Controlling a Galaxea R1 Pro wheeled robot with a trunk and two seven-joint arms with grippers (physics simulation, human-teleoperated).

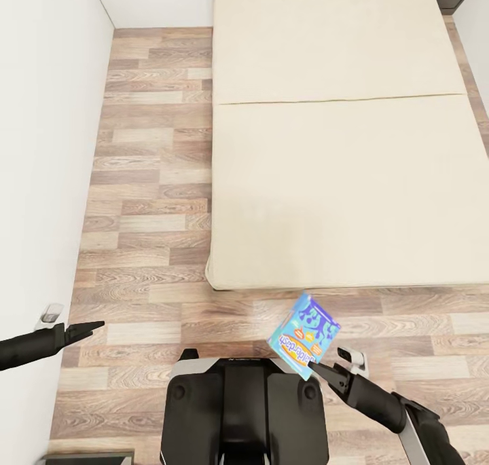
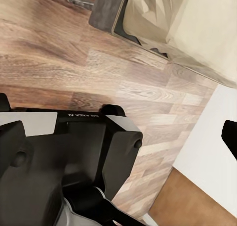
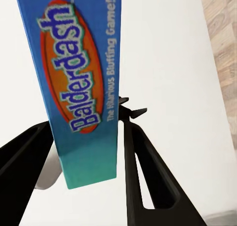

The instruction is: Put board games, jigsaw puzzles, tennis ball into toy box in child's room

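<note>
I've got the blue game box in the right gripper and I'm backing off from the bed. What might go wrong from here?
1. The right gripper pinches the Balderdash game box only near one end, so most of the box sticks out past the fingers; it may swing or slip out during driving.
2. The box hangs over bare floor, not the bed, so a drop would probably land low and be awkward to pick up.
3. The left gripper sits close to the wall; turning could scrape it.
</note>
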